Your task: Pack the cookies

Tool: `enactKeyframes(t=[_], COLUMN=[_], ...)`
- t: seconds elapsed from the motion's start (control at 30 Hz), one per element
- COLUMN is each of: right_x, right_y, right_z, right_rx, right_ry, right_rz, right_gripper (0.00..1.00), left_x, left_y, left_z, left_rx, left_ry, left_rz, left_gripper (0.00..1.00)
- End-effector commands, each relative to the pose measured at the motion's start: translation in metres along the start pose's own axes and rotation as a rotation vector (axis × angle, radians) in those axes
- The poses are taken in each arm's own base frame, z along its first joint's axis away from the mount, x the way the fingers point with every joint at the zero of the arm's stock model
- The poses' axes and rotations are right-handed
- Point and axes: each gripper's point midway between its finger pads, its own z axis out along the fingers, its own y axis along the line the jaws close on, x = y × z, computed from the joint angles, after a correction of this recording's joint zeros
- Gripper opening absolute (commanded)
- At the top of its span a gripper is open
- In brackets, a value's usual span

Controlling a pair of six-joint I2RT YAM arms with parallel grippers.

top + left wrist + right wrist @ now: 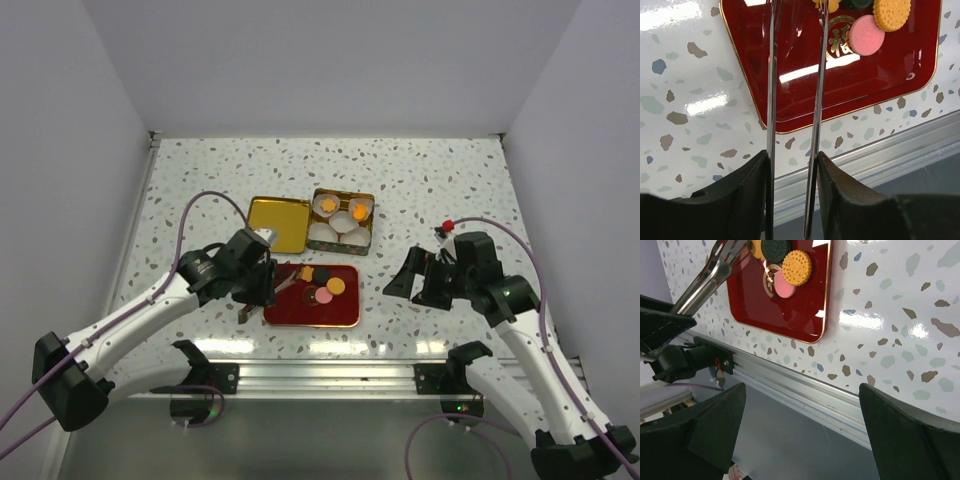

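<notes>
Cookies [322,284] sit clustered on the red tray [300,315] by the desk's near edge; two more show in the paper cups [322,233] of the tin [372,222]. Your left fingers [740,195] clamp the tongs [771,100], which reach over the tray. Your right fingers [905,430] hang spread wide, empty. You look to be at the pick: close the tongs on one cookie, then carry it to an empty cup.

I see my right gripper [801,405] wide open over the speckled bench's [890,330] near edge, shiny metal tongs [710,275] angled across the red gold-rimmed tray [790,315] beside its round cookies [796,267].
</notes>
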Motion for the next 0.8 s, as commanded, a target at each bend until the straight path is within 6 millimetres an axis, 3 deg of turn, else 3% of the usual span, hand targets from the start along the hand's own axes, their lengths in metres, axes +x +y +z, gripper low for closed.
enactKeyframes(t=[0.0, 0.33, 0.6, 0.77], right_x=[0.006, 0.003, 0.0, -0.002], right_y=[-0.003, -0.004, -0.003, -0.002], right_z=[-0.001, 0.0, 0.0, 0.0], right_rx=[0.011, 0.019, 0.023, 0.027], right_ry=[0.015, 0.007, 0.005, 0.003], right_rz=[0.018, 0.018, 0.014, 0.008], right_gripper=[0.99, 0.99, 0.99, 0.99], left_x=[-0.009, -0.009, -0.004, -0.022], left_y=[-0.017, -0.034, -0.03, -0.029], left_z=[0.0, 0.004, 0.009, -0.005], left_rx=[0.075, 0.165, 0.149, 0.113], left_ry=[-0.028, -0.016, -0.009, -0.054], left_rz=[-0.005, -0.005, -0.012, 0.001], left_gripper=[0.46, 0.45, 0.24, 0.17])
